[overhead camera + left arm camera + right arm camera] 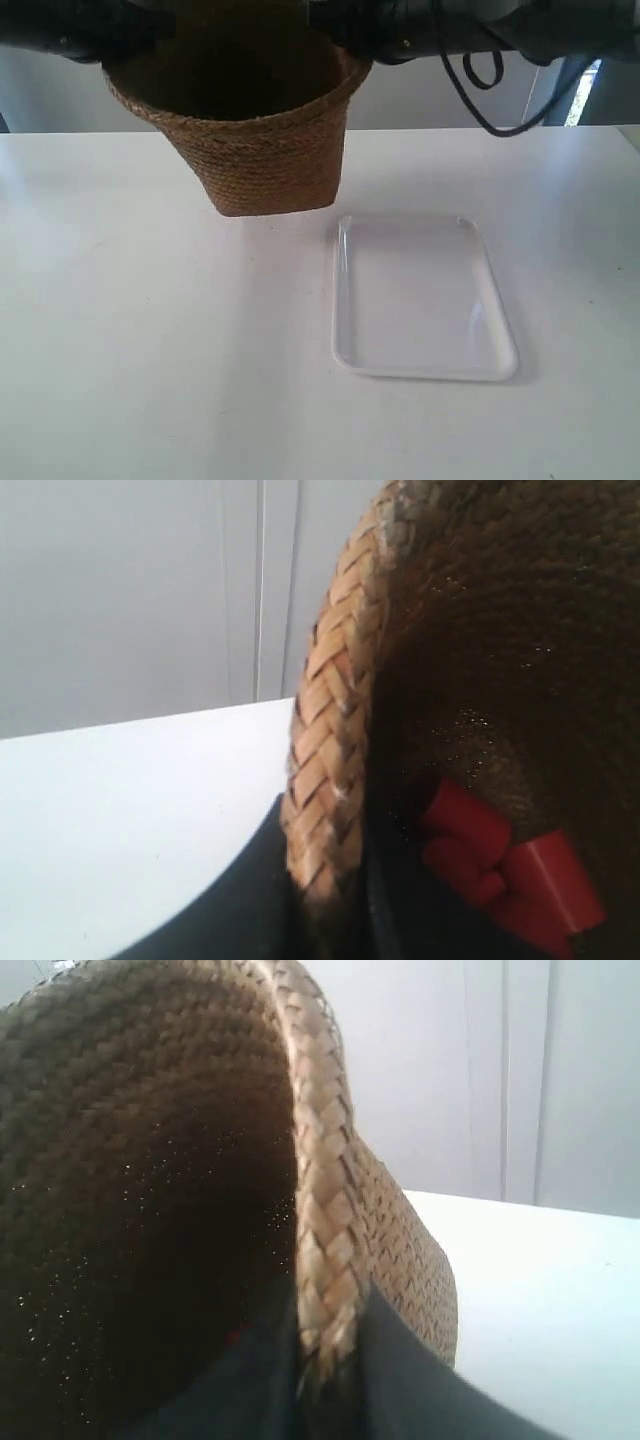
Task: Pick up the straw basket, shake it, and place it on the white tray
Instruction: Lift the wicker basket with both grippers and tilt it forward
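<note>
Straw basket (265, 150) hangs over the white table (120, 350), beside the white tray (425, 300).

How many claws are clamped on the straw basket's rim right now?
2. The left claw pinches the rolled rim of the tall brown woven-straw basket on one side; the right claw pinches the opposite side.

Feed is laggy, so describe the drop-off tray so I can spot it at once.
On the white table filling the exterior view, look to the view's right of the tall brown straw basket, nearer the camera. There lies the white tray: the only flat, glossy, rounded-corner rectangle.
</note>
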Action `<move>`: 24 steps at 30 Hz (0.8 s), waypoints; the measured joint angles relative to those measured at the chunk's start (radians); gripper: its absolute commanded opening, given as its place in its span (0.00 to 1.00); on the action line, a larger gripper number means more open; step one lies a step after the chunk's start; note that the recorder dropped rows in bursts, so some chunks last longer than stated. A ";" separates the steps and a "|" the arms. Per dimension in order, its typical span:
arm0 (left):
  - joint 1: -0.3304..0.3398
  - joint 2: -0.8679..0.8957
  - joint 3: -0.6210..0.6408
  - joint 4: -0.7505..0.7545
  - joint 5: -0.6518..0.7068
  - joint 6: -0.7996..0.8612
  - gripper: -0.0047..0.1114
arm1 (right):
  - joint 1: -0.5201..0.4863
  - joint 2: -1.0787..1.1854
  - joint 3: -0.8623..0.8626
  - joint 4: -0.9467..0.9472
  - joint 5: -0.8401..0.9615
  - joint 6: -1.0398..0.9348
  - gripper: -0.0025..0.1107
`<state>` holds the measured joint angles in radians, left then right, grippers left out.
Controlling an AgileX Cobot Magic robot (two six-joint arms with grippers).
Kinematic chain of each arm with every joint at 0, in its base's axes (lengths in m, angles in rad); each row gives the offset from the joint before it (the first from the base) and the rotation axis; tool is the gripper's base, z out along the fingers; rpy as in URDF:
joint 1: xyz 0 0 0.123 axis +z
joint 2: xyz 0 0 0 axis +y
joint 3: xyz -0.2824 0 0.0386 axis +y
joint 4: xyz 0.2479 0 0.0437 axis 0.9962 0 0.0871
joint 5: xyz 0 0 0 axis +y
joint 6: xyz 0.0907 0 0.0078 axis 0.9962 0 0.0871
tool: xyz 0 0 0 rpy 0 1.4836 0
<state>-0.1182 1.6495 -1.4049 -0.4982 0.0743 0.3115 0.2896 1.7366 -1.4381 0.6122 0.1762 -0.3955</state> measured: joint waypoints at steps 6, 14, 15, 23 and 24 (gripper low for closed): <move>-0.089 -0.154 0.298 -0.005 -0.275 -0.017 0.04 | 0.060 -0.121 0.203 0.000 -0.138 -0.055 0.02; -0.266 -0.338 0.597 0.043 -0.627 -0.021 0.04 | 0.206 -0.286 0.485 -0.007 -0.478 -0.113 0.02; -0.277 -0.357 0.617 0.045 -0.652 -0.021 0.04 | 0.230 -0.307 0.525 -0.007 -0.535 -0.113 0.02; -0.311 -0.459 0.779 0.081 -0.797 -0.029 0.04 | 0.380 -0.419 0.771 -0.046 -0.823 -0.113 0.02; -0.314 -0.468 0.795 0.097 -0.804 -0.036 0.04 | 0.392 -0.427 0.794 -0.046 -0.845 -0.113 0.02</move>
<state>-0.4318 1.1815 -0.6095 -0.4016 -0.7299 0.2751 0.6812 1.3094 -0.6443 0.5665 -0.6685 -0.5080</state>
